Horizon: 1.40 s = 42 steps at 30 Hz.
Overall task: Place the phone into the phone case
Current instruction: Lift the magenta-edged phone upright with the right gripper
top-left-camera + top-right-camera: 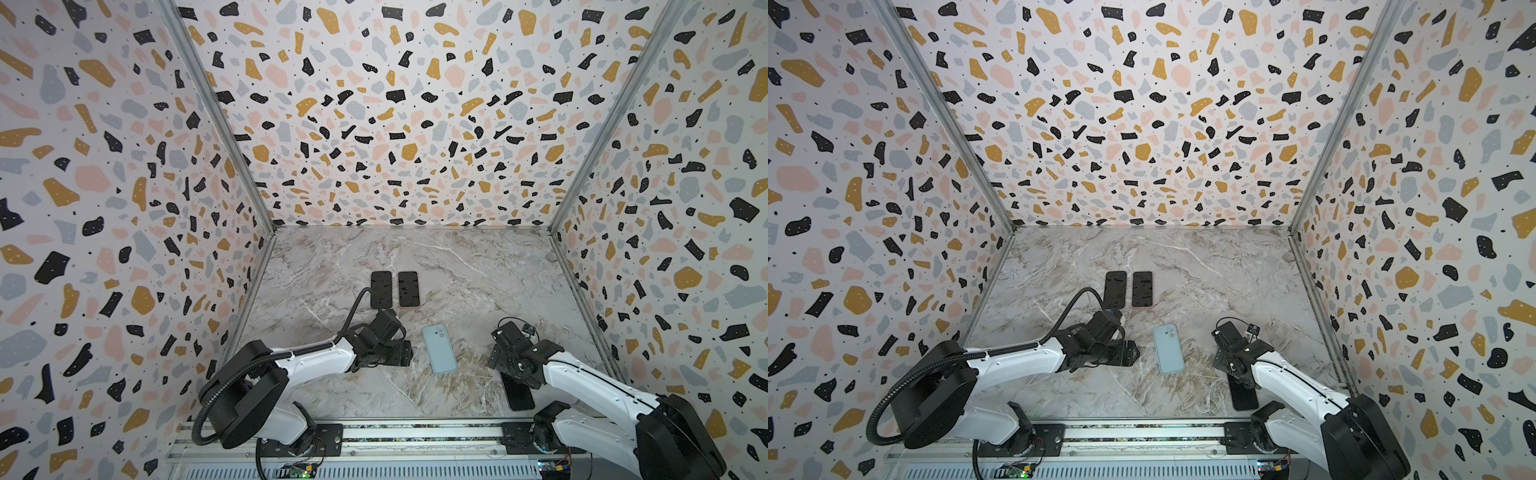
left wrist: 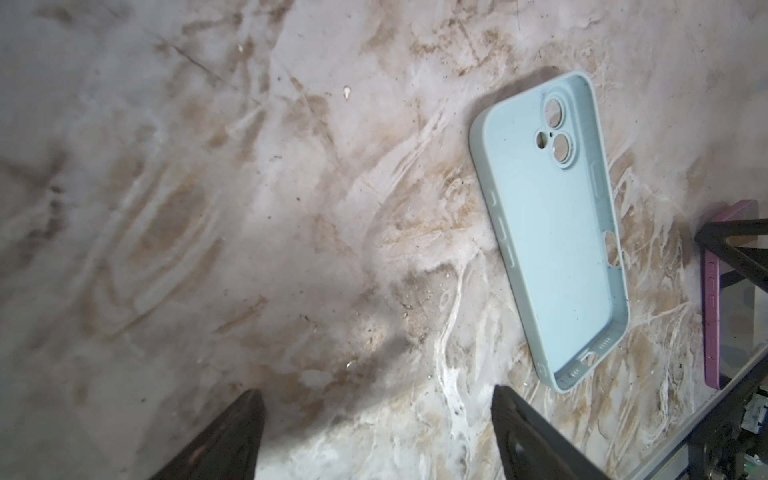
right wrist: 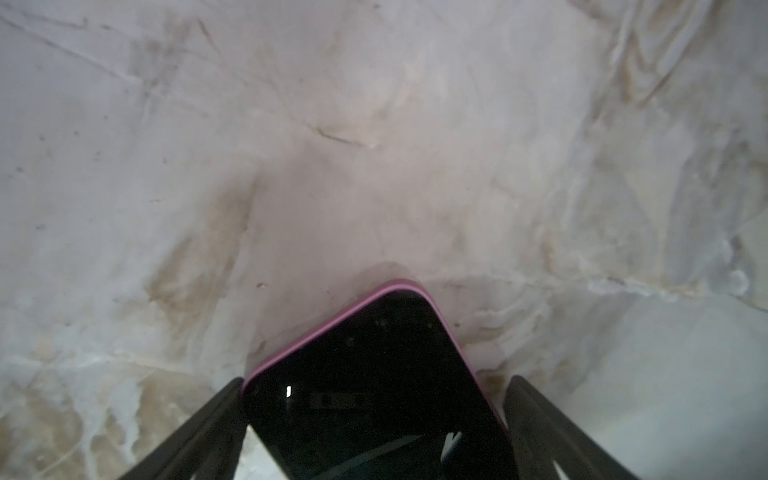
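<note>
Right gripper (image 3: 376, 379) straddles the pink-edged phone (image 3: 374, 345), jaws spread, unclamped; it lies flat on the marble table (image 1: 457, 257), front right. Left of it, apart, the pale-blue phone case (image 1: 439, 349) lies hollow up. Left gripper (image 2: 376, 390) hovers beside that, jaws wide. Two dark phones (image 1: 381, 289) (image 1: 407, 289) lie farther back.

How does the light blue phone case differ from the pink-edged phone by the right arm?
The phone case is light blue, hollow side up; the phone is pink-edged, black screen up. The phone case lies free in the middle; the phone lies between the open fingers of the right gripper. Both lie on the table.
</note>
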Each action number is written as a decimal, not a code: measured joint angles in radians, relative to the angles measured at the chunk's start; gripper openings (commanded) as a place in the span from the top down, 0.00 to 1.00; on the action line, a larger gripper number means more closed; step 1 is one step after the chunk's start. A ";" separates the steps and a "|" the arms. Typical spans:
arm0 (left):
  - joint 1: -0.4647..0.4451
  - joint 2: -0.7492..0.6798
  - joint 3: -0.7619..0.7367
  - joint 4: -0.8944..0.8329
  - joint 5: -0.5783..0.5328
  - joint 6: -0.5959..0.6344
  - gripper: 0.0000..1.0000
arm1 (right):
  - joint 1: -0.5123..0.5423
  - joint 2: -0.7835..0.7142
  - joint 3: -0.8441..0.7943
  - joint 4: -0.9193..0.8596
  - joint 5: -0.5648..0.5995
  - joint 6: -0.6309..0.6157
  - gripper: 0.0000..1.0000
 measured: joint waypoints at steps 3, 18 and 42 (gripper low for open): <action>0.000 0.000 0.000 0.011 0.002 0.000 0.14 | 0.047 0.000 0.000 -0.003 -0.006 0.010 0.05; 0.002 0.000 0.000 0.018 0.011 0.000 0.14 | 0.189 0.111 0.052 0.038 0.000 0.009 0.12; 0.018 0.012 0.014 0.009 0.012 0.001 0.14 | 0.014 0.239 0.149 0.110 -0.009 -0.143 0.05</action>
